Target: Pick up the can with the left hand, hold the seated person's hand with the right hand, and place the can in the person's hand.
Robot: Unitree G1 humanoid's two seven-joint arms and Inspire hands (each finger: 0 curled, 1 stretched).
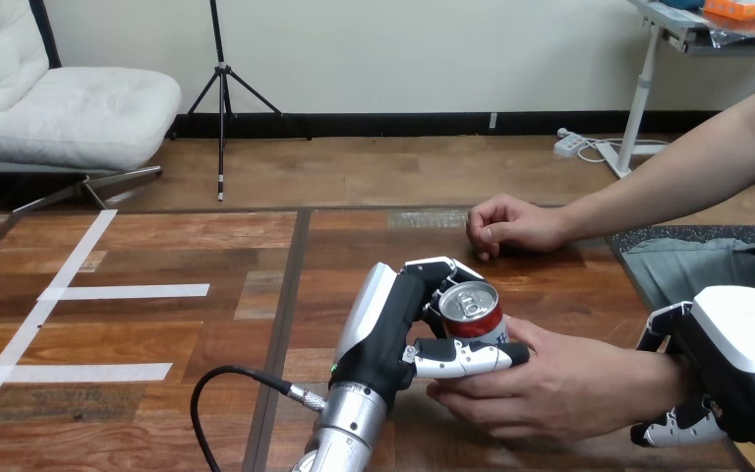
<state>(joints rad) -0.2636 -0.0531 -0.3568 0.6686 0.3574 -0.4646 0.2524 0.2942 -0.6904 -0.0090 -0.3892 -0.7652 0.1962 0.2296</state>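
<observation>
Left hand [390, 339] fingers [467, 357] grasp can [473, 312] in person's hand [551, 385]; right hand [747, 344] clasps wrist [661, 379]

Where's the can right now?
In the head view, just right of centre: the can sits gripped in the left robot hand, right beside the person's nearer hand.

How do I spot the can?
On the wooden table, find the robot's left hand, black and white, near the front. It grips the can, right by the person's open hand. The can is red with a shiny silver top.
</observation>
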